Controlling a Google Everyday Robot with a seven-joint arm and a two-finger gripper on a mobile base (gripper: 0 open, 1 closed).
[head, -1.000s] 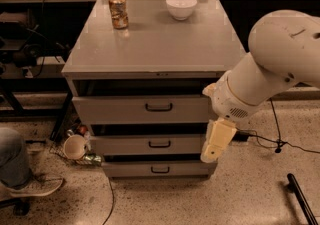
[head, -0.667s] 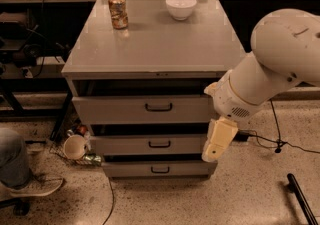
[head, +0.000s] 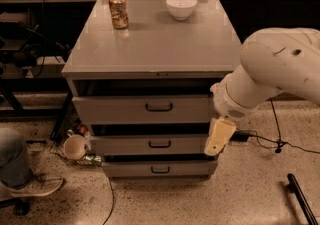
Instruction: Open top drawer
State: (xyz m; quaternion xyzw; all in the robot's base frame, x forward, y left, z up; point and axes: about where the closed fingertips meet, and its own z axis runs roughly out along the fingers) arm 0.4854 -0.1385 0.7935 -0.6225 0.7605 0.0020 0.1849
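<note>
The top drawer (head: 125, 110) is the widest of three grey drawers in a grey cabinet, with a small black bar handle (head: 159, 107) at its centre. Its front stands forward of the cabinet, with a dark gap above it. The two shorter drawers (head: 150, 144) (head: 159, 169) sit below. My gripper (head: 218, 137), a cream piece hanging from the big white arm (head: 280, 69), is at the right end of the drawer fronts, level with the middle drawer. It is right of and below the top handle and holds nothing that I can see.
A drink can (head: 118, 11) and a white bowl (head: 181, 6) stand on the cabinet top (head: 155, 44). A mug (head: 75, 146) and clutter lie on the floor at the left, by a person's shoe (head: 37, 186). Cables and a black bar (head: 302, 201) lie on the floor at the right.
</note>
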